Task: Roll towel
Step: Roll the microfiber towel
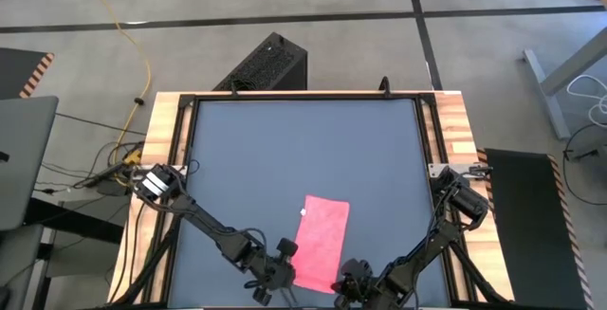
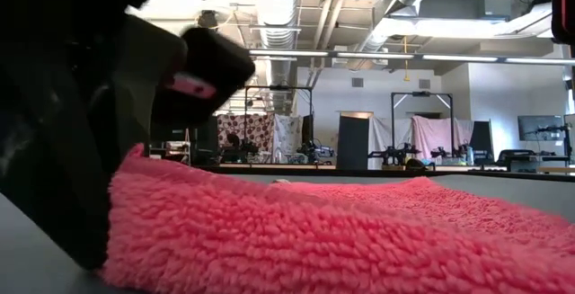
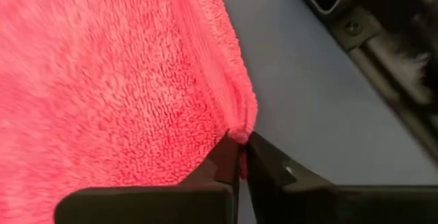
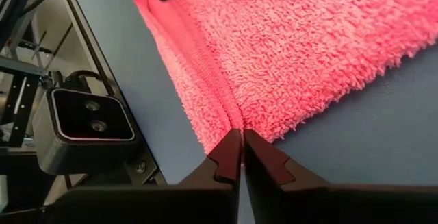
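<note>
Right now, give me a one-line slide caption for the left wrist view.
Left gripper fingers shut on the hemmed corner of the pink towel on the grey table.

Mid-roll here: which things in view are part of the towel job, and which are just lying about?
Part of the job:
- towel, pink, flat on the table
- left pincer, shut on the towel's near hem
- right pincer, shut on the same hem at the other corner

Just lying about:
- black box on the floor
- yellow cable
</note>
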`<action>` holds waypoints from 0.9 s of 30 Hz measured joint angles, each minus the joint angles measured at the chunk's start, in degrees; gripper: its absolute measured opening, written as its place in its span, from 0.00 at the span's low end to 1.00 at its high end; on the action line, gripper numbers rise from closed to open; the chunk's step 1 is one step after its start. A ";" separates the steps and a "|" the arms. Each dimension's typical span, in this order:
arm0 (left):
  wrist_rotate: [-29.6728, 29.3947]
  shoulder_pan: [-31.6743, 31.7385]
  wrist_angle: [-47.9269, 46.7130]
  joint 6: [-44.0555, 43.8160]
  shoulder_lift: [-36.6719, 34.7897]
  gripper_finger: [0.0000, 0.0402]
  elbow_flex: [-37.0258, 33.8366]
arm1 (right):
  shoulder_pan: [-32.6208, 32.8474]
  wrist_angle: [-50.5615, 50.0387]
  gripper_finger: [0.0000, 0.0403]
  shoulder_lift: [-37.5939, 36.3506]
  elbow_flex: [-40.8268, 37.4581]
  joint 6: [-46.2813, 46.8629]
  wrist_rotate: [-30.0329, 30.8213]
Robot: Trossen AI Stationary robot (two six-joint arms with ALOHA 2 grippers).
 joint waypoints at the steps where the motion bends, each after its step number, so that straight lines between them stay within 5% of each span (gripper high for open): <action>1: 2.18 0.45 0.00 -1.40 0.00 0.01 0.00 | -0.02 0.01 0.12 0.00 0.00 0.37 -0.04; 14: 9.73 2.57 -1.55 -10.73 -0.11 0.00 0.07 | 1.94 -5.92 0.15 -6.08 -0.17 -9.47 4.01; 18: 11.21 3.20 -1.46 -13.33 -0.11 0.00 0.07 | 2.69 -3.69 0.16 -6.62 -0.22 -23.71 5.25; 23: 15.36 4.53 -1.07 -16.91 -0.11 0.00 0.05 | 4.03 7.18 0.16 -6.49 -0.07 -55.74 6.03; 27: 16.20 4.95 -1.11 -17.95 -0.11 0.00 0.03 | 4.00 7.76 0.16 -6.49 -0.07 -68.03 6.05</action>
